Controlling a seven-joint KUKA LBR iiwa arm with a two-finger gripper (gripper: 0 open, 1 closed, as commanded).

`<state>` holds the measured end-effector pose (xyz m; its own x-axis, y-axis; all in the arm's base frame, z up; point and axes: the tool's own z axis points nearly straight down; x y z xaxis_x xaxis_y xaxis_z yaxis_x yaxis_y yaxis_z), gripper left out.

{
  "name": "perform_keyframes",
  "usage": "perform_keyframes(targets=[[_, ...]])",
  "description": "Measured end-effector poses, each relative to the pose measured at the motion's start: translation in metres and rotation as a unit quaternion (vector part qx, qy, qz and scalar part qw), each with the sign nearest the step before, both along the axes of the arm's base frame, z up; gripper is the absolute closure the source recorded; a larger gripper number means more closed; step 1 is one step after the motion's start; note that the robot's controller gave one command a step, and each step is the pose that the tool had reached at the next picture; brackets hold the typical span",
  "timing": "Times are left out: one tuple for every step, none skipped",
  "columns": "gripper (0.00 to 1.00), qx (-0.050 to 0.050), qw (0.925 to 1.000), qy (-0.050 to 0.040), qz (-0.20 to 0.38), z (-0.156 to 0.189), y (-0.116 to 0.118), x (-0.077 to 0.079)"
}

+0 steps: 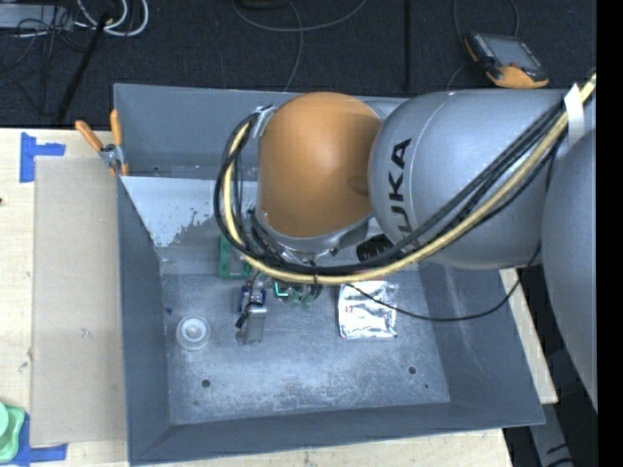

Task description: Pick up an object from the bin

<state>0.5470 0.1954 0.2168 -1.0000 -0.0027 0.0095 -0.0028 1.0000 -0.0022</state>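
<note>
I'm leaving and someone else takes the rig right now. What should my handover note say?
Gripper: down near the floor of the bin, towards the view's left of centre; whether it holds anything cannot be told.
Things: clear round cap on the view's left of it, apart; silver foil packet on its other side, lying flat; green piece behind, partly hidden.
Done: nothing lifted out.
Left: grip one thing, raise it clear.

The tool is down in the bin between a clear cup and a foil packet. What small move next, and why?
Probably a short slide toward the clear cup: the tool is over bare bin floor, touching neither thing, and the cup lies nearer than the foil packet.
</note>
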Motion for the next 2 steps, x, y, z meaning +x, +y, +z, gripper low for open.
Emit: perform_keyframes(targets=[[0.0,0.001,0.9999,-0.0048,0.016,-0.047,-0.044,0.06],[0.0,0.0,0.9999,-0.0009,-0.014,-0.122,-0.066,0.071]])
